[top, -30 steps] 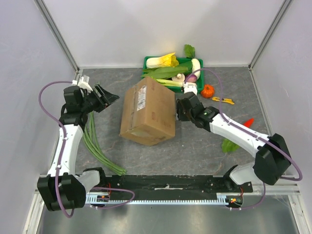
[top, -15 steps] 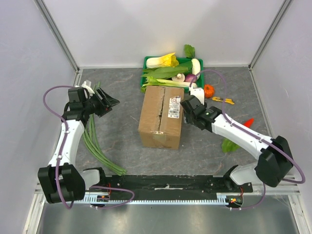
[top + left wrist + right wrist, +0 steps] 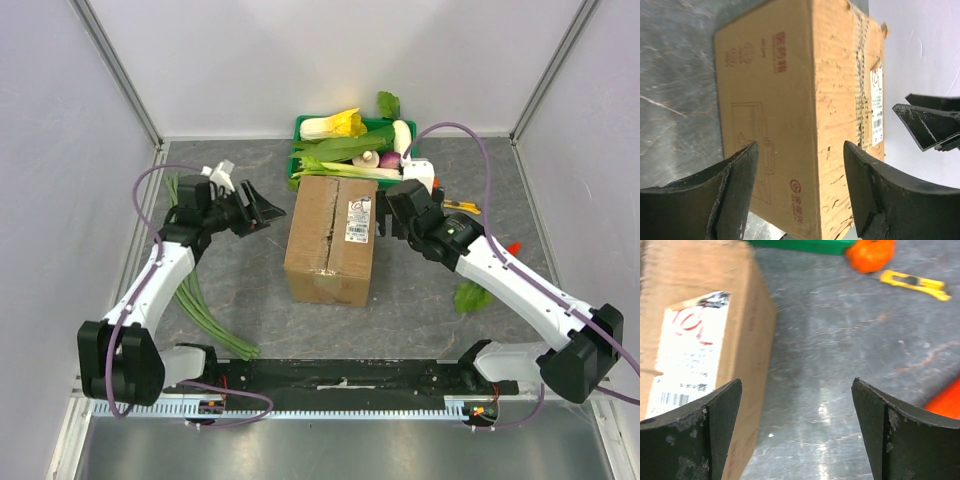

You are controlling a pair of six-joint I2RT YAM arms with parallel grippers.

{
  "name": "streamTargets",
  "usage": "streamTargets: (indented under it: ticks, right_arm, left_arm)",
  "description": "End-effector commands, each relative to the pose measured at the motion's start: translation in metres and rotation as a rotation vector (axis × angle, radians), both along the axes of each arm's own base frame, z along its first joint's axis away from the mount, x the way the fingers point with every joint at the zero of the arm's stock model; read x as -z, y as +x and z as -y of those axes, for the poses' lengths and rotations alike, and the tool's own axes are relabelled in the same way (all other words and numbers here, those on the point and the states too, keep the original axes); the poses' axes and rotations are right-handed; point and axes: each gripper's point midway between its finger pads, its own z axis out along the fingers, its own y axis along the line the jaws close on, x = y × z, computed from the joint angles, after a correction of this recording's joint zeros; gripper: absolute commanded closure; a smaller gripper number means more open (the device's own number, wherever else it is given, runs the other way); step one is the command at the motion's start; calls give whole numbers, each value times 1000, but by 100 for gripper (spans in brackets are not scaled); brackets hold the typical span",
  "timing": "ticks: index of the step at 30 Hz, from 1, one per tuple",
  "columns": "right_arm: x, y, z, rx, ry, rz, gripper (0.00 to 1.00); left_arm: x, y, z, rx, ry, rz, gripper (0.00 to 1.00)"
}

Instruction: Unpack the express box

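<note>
Our left gripper (image 3: 266,208) and right gripper (image 3: 383,221) flank the express box (image 3: 330,238) at its side edges. Both claws gape wide, gripping nothing. Bare table (image 3: 420,300) lies beside them.

The box (image 3: 331,240) is brown cardboard with faint reddish printed marks on one side. Its label (image 3: 359,220) is white, with black barcode lines and a red scrawl. The table (image 3: 250,330) is grey, veined pale like stone. The tray (image 3: 800,245) is green, the knife (image 3: 912,282) yellow (dark at its middle). My fingers (image 3: 735,195) are black, scuffed grey at the edges. My arms (image 3: 510,285) are white and my cables (image 3: 452,124) purple.
</note>
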Motion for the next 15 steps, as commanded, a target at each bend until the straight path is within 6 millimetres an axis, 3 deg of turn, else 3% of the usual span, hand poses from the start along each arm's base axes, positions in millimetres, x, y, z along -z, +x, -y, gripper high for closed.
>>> streamTargets:
  ticks: [1, 7, 15]
  right_arm:
    - [-5, -1, -52, -194, 186, -27, 2]
    - [25, -7, -76, -298, 209, -141, 11]
    - [49, -18, -109, -423, 316, -224, 25]
  left_arm:
    - [-7, 4, 31, 98, -21, 48, 25]
    - [24, 5, 31, 59, 13, -80, 25]
    - [9, 1, 38, 113, -15, -31, 25]
